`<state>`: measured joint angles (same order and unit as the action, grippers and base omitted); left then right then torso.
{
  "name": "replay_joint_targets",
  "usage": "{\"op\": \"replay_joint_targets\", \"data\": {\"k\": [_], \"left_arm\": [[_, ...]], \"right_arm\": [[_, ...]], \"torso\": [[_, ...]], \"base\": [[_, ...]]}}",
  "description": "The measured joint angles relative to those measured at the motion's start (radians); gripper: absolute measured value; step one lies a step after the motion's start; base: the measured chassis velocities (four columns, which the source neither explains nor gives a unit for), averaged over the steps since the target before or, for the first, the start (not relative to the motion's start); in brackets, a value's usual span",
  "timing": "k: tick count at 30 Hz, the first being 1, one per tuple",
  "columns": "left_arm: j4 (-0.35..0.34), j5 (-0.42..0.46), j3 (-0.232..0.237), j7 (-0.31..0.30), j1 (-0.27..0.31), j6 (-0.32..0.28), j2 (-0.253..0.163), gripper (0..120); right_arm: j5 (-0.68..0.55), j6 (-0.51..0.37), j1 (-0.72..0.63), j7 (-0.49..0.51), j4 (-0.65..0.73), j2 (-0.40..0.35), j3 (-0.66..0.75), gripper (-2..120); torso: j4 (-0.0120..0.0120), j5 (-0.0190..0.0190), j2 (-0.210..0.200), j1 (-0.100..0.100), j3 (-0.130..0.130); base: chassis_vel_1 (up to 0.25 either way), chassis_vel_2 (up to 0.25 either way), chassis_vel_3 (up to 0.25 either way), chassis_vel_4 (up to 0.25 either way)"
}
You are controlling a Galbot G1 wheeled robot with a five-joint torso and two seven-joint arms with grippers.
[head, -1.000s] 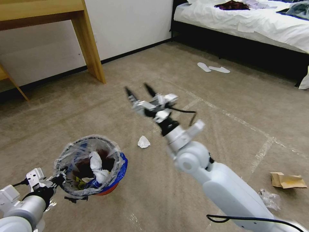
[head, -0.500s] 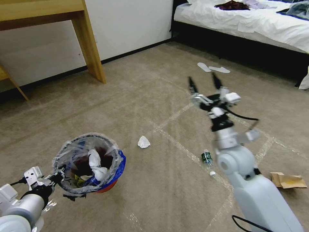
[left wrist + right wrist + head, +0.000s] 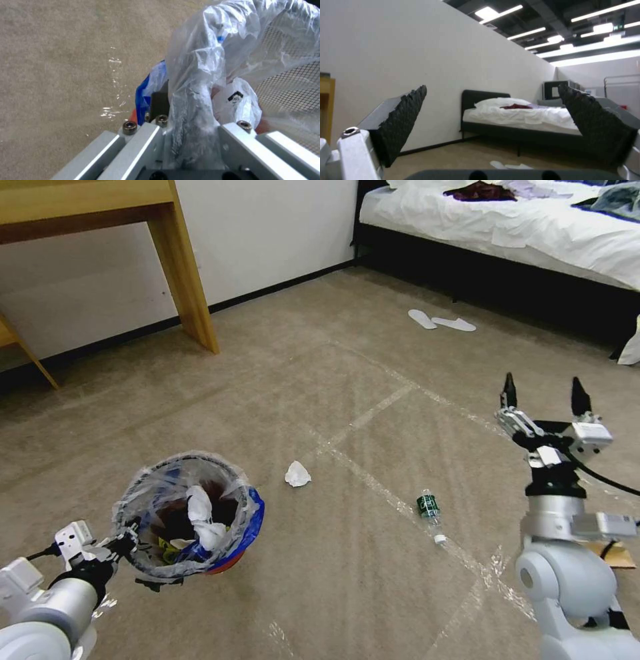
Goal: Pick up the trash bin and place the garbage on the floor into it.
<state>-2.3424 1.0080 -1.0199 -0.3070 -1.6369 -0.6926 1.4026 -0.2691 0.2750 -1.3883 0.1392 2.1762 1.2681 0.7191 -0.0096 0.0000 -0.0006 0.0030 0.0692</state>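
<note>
Carpeted bedroom floor [image 3: 373, 347], taped in a grid of shiny strips; a bed [image 3: 520, 227] along the far wall, a wooden tabletop leg [image 3: 187, 273] near the left wall, two flat white slippers [image 3: 441, 321] lying by the bed — not litter. Left pincer [image 3: 127, 543] low at the robot's left, clenched on the bin [image 3: 193, 513] at its near rim; the left wrist view shows the liner [image 3: 200, 75] bunched between the jaws with the rim, so the grip takes bag and rim together, probably to keep the liner from slipping. Bin hangs a little tilted, mouth up and turned toward the open floor, which looks meant to keep it ready for drops. Inside: white tissue wads and dark scraps. Right pincer [image 3: 541, 392] raised at the robot's right, fingers pointing up and spread wide, holding nothing; its wrist camera looks across at the bed, not down, so it seems to be in transit, not yet aimed at anything. Litter on the floor: a tissue wad [image 3: 297, 474] just beyond the bin, a green-label bottle [image 3: 429, 507] between bin and right arm with its cap [image 3: 439, 539] still on, a brown paper bag [image 3: 617, 555] partly hidden behind the right arm. Judgement: task partway done, at least three pieces left.
</note>
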Motion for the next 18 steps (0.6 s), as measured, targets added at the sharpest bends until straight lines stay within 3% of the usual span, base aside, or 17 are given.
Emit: {"op": "replay_joint_targets", "data": {"k": [18], "left_arm": [[-0.021,-0.027,0.009,0.012,-0.016,0.005,0.027,1]], "right_arm": [[0.115,0.090,-0.049,-0.036,-0.033,0.028,-0.066,100]], "torso": [[-0.0001,0.0000,0.000,0.000,0.000]], "base": [[0.000,0.000,0.000,0.000]]}}
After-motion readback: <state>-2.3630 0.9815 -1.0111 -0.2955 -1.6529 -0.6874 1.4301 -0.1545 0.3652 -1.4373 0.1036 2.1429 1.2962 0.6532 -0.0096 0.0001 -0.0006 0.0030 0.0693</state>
